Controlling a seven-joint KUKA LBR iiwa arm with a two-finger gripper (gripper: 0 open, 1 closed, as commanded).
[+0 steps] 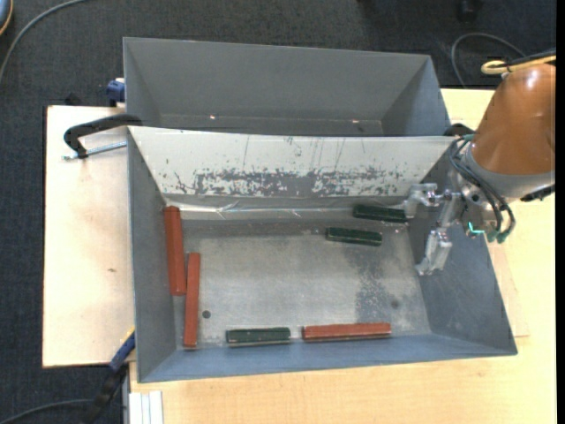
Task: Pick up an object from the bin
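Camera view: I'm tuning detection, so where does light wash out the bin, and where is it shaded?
In the camera view, the far wall shows a pale glare band over its scratches; the right wall beside the claw sits darker.

My arm point(537, 76) comes in from the right, and its orange cover point(516, 135) bulks large at the wrist with dark cables point(491, 221) looped beneath it. I have the gripper point(432, 256) hanging below and left of that cover, its metal body tilted, pointing down and slightly leftward.
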